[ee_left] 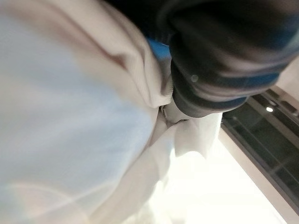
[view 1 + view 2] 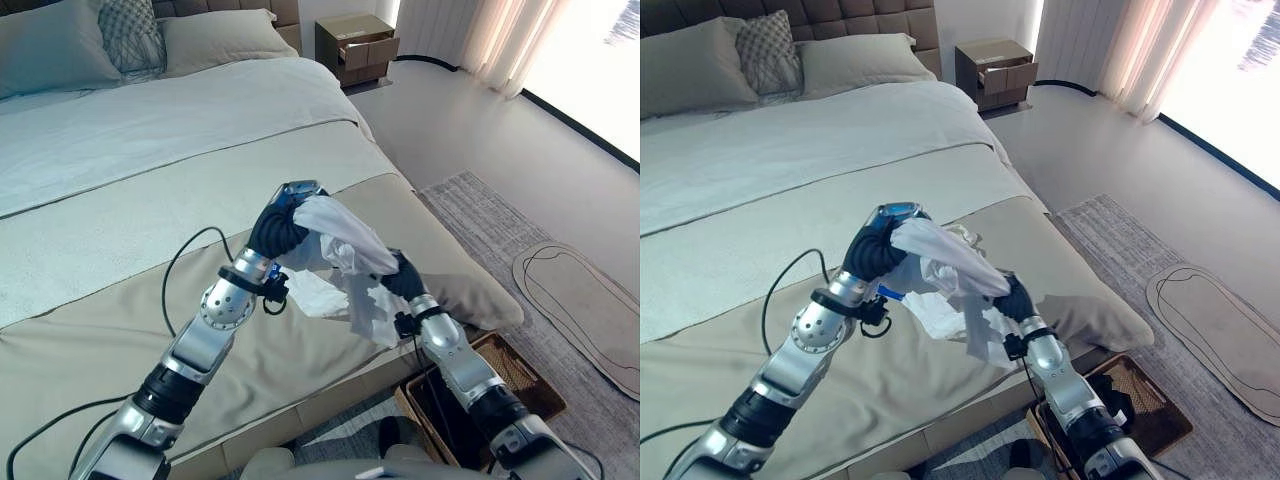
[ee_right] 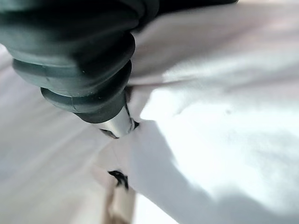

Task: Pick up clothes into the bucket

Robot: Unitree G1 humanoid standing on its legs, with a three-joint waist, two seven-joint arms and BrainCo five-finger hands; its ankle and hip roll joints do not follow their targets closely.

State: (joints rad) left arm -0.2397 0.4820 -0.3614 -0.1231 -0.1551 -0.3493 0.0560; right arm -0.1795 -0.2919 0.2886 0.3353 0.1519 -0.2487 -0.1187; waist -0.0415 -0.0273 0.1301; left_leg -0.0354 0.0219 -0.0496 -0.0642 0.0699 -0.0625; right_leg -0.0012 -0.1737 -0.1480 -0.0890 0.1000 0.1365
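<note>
Right now the white garment (image 2: 340,262) hangs bunched in the air above the near edge of the bed (image 2: 180,150), stretched between the two hands. Its upper part drapes over the left hand (image 2: 283,226), which is raised above the tan blanket (image 2: 110,320); the lower folds trail down to the right hand (image 2: 402,278), lower and closer to the bed's corner. In each wrist view the cloth presses right up against the dark ribbed cover, and the fingers are buried in the fabric, and both hands are clenched on it.

Below the right arm, on the floor just beside the bed's corner, sits a brown woven basket (image 2: 520,375) with a dark inside. It rests on a grey rug (image 2: 480,200), and a pale oval mat (image 2: 585,295) lies on that rug further out. At the head of the bed are pillows (image 2: 215,40), one of them patterned. A wooden nightstand (image 2: 357,47) stands past the bed's far corner with a drawer pulled open, near light curtains (image 2: 520,40).
</note>
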